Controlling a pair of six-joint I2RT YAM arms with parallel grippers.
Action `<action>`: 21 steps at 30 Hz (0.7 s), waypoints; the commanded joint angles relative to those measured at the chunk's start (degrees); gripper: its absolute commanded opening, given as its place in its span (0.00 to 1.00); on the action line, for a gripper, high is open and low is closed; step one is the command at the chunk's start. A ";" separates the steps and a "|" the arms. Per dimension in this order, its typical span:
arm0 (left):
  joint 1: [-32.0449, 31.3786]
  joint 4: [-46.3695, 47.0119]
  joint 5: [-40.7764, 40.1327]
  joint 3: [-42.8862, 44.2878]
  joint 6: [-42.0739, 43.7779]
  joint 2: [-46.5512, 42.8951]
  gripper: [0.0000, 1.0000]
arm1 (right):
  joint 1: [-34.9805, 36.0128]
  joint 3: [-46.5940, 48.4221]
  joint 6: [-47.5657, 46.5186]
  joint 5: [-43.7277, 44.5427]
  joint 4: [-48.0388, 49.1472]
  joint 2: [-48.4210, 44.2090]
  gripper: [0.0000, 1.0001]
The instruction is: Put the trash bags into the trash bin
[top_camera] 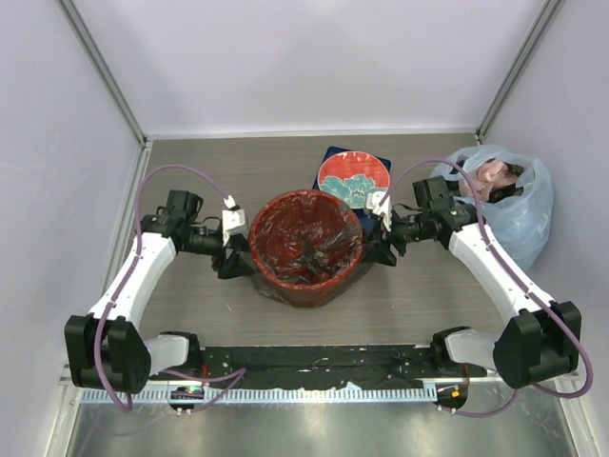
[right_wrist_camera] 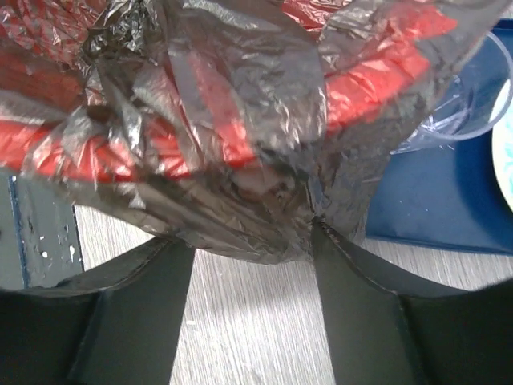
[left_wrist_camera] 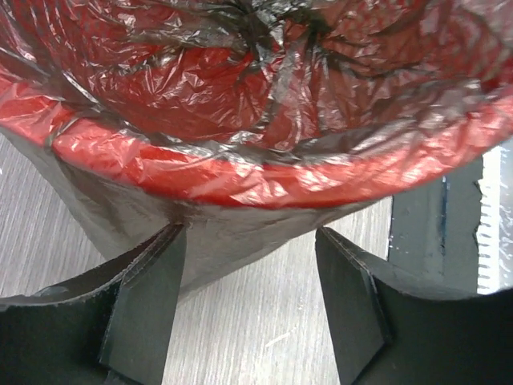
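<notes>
The red mesh trash bin (top_camera: 306,286) stands upright at mid-table. The dark grey-brown trash bag (top_camera: 306,240) lines its inside and is folded over the rim, hanging down the outside. My left gripper (top_camera: 231,262) is open at the bin's left side; in the left wrist view its fingers (left_wrist_camera: 152,281) sit just below the bag-covered rim (left_wrist_camera: 264,180), with bag edge (left_wrist_camera: 224,241) hanging between them. My right gripper (top_camera: 379,251) is open at the bin's right side; in the right wrist view the bag's bunched edge (right_wrist_camera: 248,200) hangs just above its fingers (right_wrist_camera: 345,281).
A pale blue plastic bag (top_camera: 519,205) with pinkish contents lies at the back right. A blue square mat with a red patterned plate (top_camera: 352,178) lies behind the bin, and the mat shows in the right wrist view (right_wrist_camera: 433,192). A black strip (top_camera: 314,362) runs along the near edge.
</notes>
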 commanded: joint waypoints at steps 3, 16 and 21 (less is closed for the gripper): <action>-1.36 13.93 -2.00 -3.10 -9.14 1.58 0.49 | 3.03 -2.58 5.25 2.39 10.97 2.09 0.43; -0.92 20.34 -10.70 -12.07 -10.89 0.00 0.00 | 3.03 -8.38 5.52 6.08 13.87 4.03 0.07; -0.75 21.14 -10.97 -12.69 -12.74 -1.39 0.00 | 3.03 -8.04 7.28 7.39 13.79 3.68 0.23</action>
